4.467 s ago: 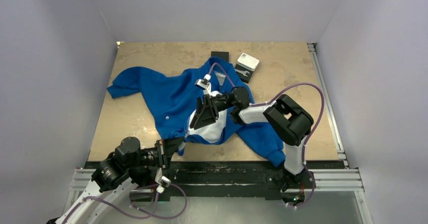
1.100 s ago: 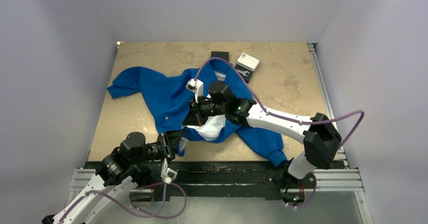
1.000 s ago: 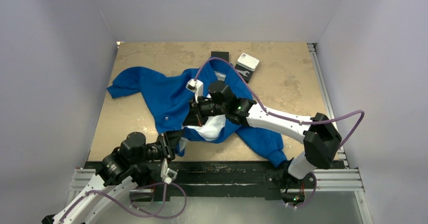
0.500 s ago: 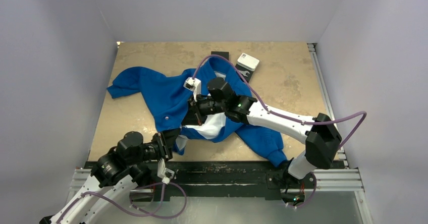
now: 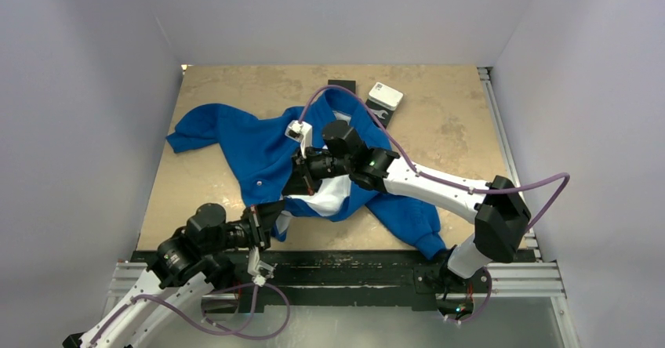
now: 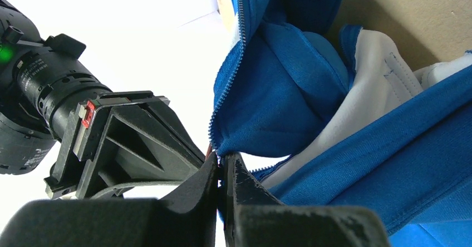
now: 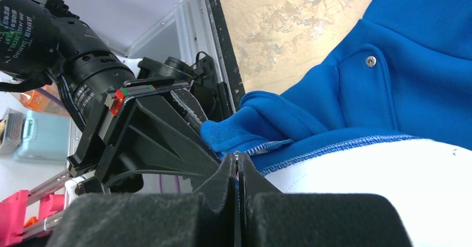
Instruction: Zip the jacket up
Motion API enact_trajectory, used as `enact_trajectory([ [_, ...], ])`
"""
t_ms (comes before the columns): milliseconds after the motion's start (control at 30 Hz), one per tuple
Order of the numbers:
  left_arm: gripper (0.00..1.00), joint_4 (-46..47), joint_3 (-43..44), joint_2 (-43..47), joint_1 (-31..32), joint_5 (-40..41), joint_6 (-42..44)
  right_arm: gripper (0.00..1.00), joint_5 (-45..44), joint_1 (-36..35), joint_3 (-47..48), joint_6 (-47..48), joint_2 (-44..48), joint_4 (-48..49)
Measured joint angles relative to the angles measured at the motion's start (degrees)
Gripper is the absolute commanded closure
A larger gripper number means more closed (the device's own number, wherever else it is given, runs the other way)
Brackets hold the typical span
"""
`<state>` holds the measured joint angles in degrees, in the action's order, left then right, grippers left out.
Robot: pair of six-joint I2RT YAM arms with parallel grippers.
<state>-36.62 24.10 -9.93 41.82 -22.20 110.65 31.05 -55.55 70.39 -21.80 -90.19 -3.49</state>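
Observation:
The royal-blue jacket [image 5: 259, 144] lies crumpled on the tan table, with its white lining [image 5: 325, 199] showing near the front. My left gripper [image 5: 270, 213] is at the jacket's near hem. In the left wrist view it [image 6: 222, 161] is shut on the bottom corner of the jacket [image 6: 278, 91], right at the end of the zipper teeth [image 6: 225, 85]. My right gripper [image 5: 296, 182] hangs just beyond it, above the lining. In the right wrist view it [image 7: 237, 158] is shut on the jacket's [image 7: 401, 63] zipper edge, a silvery bit showing between the fingertips. The two grippers face each other, close together.
A white box [image 5: 385, 95], a small black block [image 5: 339, 86] and a dark pad with a wrench mark [image 5: 376, 114] sit at the table's far side. The black front edge [image 5: 353, 254] runs right under the left gripper. An aluminium rail [image 5: 510, 160] borders the right side.
My left gripper has closed on the jacket's hem corner. The right gripper has closed and shifted slightly to the left.

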Motion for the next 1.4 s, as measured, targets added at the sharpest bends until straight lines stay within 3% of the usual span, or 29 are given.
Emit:
enact_trajectory([
  [433,1.00,-1.16,0.00,1.46,0.00,-1.64,-0.42,1.00,-3.65,-0.59,-0.37,2.60,1.33,-3.26],
  [833,1.00,-2.51,0.00,3.43,-0.02,-3.96,-0.35,1.00,-14.08,-0.66,-0.48,7.39,1.36,-5.97],
  [867,1.00,-2.54,0.00,3.45,-0.02,-4.07,-0.35,0.94,-14.12,-0.68,-0.48,7.58,1.36,-6.16],
  [933,1.00,-2.62,0.00,3.50,-0.02,-4.15,-0.26,0.54,-13.77,-0.70,-0.48,7.80,1.36,-6.38],
  [967,1.00,-2.89,0.00,3.63,-0.02,-4.17,-0.04,0.42,-13.29,-0.68,-0.50,7.82,1.36,-6.45],
  [1033,1.00,-3.63,0.00,4.20,-0.02,-4.20,0.20,0.26,-11.39,-0.17,-1.22,6.69,1.51,-5.40],
  [1133,1.00,-4.61,0.00,5.18,-0.02,-4.22,1.14,0.16,-5.49,1.81,-5.42,3.45,3.43,-1.38],
  [1400,1.00,-4.98,-0.28,6.75,-0.02,-5.11,5.51,0.12,10.10,6.93,-7.76,-5.62,1.70,8.70],
])
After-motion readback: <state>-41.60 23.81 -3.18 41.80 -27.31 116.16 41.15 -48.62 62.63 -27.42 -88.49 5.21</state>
